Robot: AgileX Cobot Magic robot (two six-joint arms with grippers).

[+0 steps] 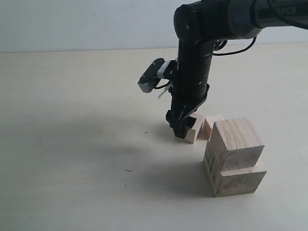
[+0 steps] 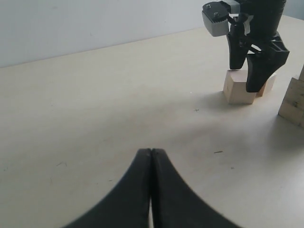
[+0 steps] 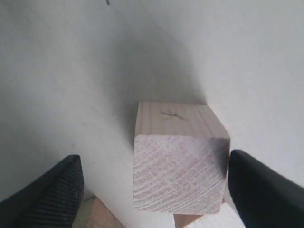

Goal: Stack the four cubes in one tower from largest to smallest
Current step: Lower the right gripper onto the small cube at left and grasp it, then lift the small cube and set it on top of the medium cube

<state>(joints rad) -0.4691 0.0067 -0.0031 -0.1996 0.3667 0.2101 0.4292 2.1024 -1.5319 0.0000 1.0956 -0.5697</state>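
- We see a pale table (image 1: 72, 144) with four plain wooden cubes grouped on the right side of the exterior view.
- The largest cube (image 1: 238, 180) sits on the table nearest the camera. The second-largest cube (image 1: 238, 143) rests on top of it, and its top face shows striped grain. The upper cube is set back from the front edge, so a step of the lower cube shows.
- Just behind this two-cube stack, two smaller cubes lie on the table side by side. We call them the small cube (image 1: 195, 131) and the neighbour cube (image 1: 212, 125). We cannot tell which of them is the smaller.
- The right arm (image 1: 195, 62) comes in from the upper right and points straight down over the small cube. A grey camera (image 1: 151, 77) sticks out from its wrist.
- The right claw (image 3: 152, 164) is open and straddles the small cube (image 3: 180, 161), which stands on the table between the two fingers. One finger (image 3: 266, 190) is right against one side of the cube, touching or almost touching. The other finger (image 3: 52, 190) stands well clear, with bare table between it and the cube.
- In the left wrist view, the right claw (image 2: 244, 78) reaches down around the small cube (image 2: 237, 90), with the neighbour cube (image 2: 269, 85) just behind it.
- The left claw (image 2: 151, 154) is closed with its two fingers pressed together and nothing between them. It hangs over bare table, well apart from the cubes.
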